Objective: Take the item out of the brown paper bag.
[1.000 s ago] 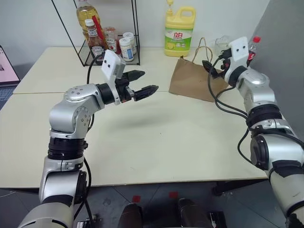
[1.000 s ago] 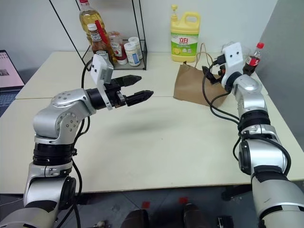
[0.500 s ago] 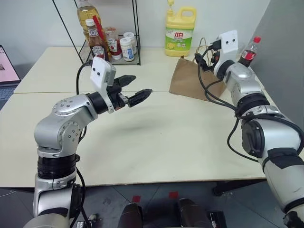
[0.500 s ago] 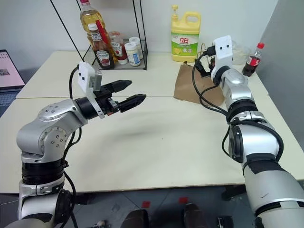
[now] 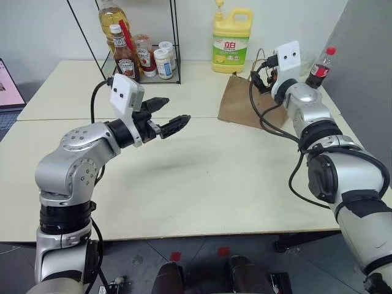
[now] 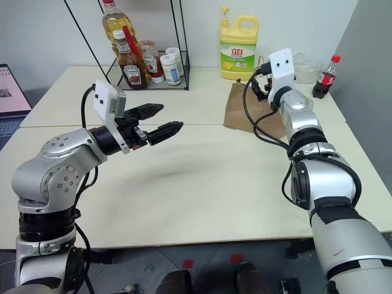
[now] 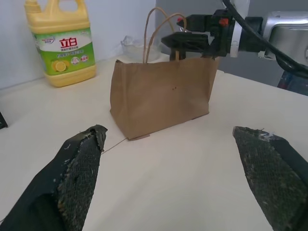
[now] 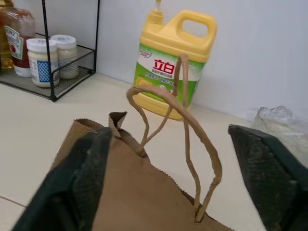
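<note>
Right wrist view: brown paper bag [image 8: 134, 192] handles between spread fingers [image 8: 79, 187].

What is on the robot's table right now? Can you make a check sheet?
Surface: cream table, bare in front of the robot.
Job's things: brown paper bag stands upright with its looped handles up; the item inside is hidden.
Clutter: yellow detergent jug behind the bag; cola bottle with a red cap; wire rack holding sauce bottles and jars.
Grippers: left gripper open over the table, holding nothing; right gripper at the bag's top edge beside the handles, its fingers apart.
Cables: black cables loop along the right arm.
Surroundings: white wall behind; a laptop at the table's left edge.
</note>
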